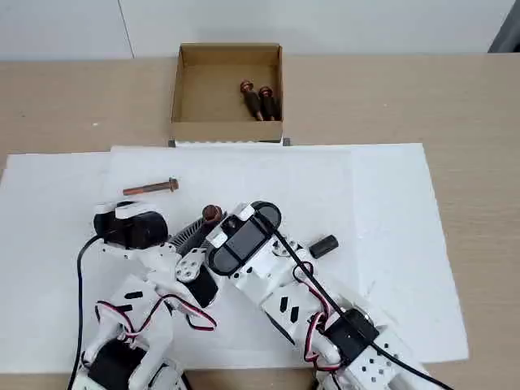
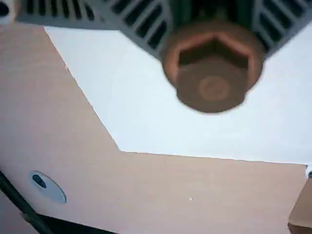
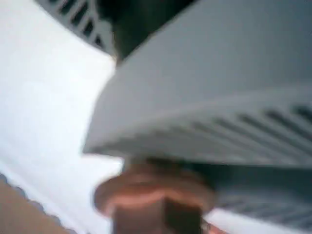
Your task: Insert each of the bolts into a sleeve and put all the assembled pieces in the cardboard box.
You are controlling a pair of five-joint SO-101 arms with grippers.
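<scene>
Left wrist view: left claw [image 2: 210,22] clamped on a bolt [image 2: 212,73], six o'clock of the cardboard box [image 1: 230,130]; right claw [image 1: 226,224] close alongside, grip I cannot tell. Misaligned, that bolt could slip and roll across the table [image 1: 455,97]

- A tan counter [image 1: 65,97] runs up to a white wall [image 1: 325,24].
- A white sheet [image 1: 382,195] lies flat on the counter.
- A grey disc [image 2: 45,186] is on the counter.

Bright even light from above, faint soft shadows inside the cardboard box [image 1: 227,131]
</scene>
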